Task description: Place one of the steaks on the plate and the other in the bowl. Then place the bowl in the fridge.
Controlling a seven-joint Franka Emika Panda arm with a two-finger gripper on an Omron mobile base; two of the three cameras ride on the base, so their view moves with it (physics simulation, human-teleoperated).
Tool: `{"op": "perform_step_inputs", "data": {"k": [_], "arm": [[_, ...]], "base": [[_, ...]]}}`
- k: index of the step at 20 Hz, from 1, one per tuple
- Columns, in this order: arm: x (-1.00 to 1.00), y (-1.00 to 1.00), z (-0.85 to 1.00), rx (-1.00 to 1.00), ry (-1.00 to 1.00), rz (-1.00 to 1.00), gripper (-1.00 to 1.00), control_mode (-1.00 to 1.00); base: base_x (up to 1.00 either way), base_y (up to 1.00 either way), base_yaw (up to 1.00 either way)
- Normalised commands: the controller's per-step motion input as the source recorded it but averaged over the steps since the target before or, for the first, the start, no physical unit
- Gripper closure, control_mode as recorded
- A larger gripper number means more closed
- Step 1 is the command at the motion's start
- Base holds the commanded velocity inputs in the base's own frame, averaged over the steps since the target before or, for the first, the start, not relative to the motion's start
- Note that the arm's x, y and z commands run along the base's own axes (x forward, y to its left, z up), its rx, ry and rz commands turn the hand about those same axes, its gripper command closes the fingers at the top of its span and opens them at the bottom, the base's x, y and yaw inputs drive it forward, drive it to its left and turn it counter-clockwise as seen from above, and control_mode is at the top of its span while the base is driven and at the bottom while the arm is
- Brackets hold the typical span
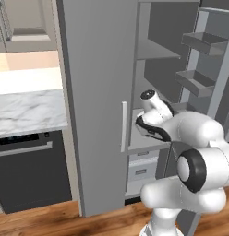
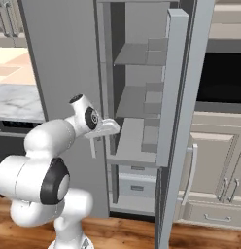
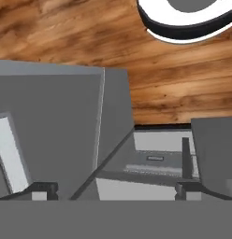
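Note:
The fridge [image 1: 93, 106] is tall and grey. Its left door is closed and carries a slim light handle [image 1: 123, 126]. Its right door [image 2: 178, 97] stands open, with bins [image 1: 199, 80] on its inner side. Grey shelves [image 2: 137, 99] and low drawers [image 2: 134, 182] show inside. My hand [image 1: 148, 124] hovers at the fridge's opening beside the handle, at the level of the lowest shelf. My gripper [image 3: 115, 189] is open with nothing between its fingertips [image 3: 43, 189] and looks down at the drawers [image 3: 155, 158] and the wood floor. The steaks, the plate and the bowl are out of view.
A marble counter [image 1: 24, 108] lies left of the fridge, above a black appliance front [image 1: 28, 170]. Right of the open door are a black oven [image 2: 222, 78] and beige cabinets [image 2: 215, 165]. Wood floor [image 1: 42, 221] runs in front.

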Motion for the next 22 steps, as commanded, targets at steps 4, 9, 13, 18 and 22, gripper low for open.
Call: {"op": "perform_step_inputs", "data": {"k": [4,9,13,18,22], "arm": [[0.53,0.31,0.00,0.72,-0.12,-0.04,-1.00,-1.00],[0.15,0.42,-0.05,0.26,-0.04,-0.03,-1.00,-1.00],[0.07,0.50,-0.22,0.00,0.00,0.00,-1.00,-1.00],[0.03,0.35,-0.24,-0.08,-0.17,0.08,-1.00,-1.00],[0.23,0.28,0.00,-0.03,-0.06,0.07,-1.00,-1.00]], "base": [[0.00,0.00,0.00],[0.00,0.00,0.00],[0.00,0.00,0.00],[0.00,0.00,0.00],[0.00,0.00,0.00]]}}
